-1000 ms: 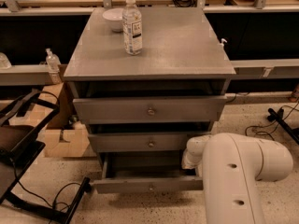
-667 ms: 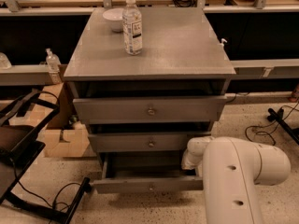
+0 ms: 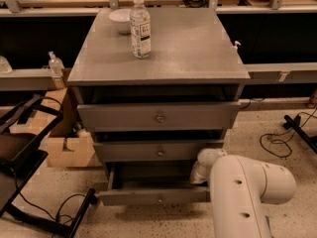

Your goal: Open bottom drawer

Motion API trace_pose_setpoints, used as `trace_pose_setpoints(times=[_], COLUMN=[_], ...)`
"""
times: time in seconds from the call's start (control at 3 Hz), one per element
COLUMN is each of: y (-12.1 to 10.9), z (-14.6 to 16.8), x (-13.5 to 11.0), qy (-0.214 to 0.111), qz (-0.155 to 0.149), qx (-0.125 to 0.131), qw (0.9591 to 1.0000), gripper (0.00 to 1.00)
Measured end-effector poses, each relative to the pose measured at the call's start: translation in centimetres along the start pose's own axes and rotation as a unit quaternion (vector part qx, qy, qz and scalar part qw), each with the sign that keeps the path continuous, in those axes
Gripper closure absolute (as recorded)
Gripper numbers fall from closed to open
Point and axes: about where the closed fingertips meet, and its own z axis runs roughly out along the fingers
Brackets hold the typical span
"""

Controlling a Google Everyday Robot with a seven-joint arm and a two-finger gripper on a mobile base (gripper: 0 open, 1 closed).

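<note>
Bottom drawer stands pulled out; gripper sits at its right end, largely hidden by arm; grasp state cannot be told

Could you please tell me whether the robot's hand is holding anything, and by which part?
It cannot be told: the hand is at the right end of the pulled-out bottom drawer, mostly hidden behind the arm.

The floor is light and speckled. A grey cabinet stands at centre. Wooden benches run behind it, dark underneath. A cardboard box and a black frame stand at left. The gripper sits low at the cabinet's right side.
</note>
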Motion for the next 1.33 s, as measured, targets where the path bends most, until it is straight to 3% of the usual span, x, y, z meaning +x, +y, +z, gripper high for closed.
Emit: trace_pose_setpoints(times=[0.33, 1.33], y=[2.89, 3.03], z=[1.15, 1.03], x=[0.74, 0.86], qy=[-0.003, -0.002], qz=[0.018, 0.02], qx=[-0.019, -0.021], qw=[0.9997, 0.9996], gripper=[1.0, 1.0])
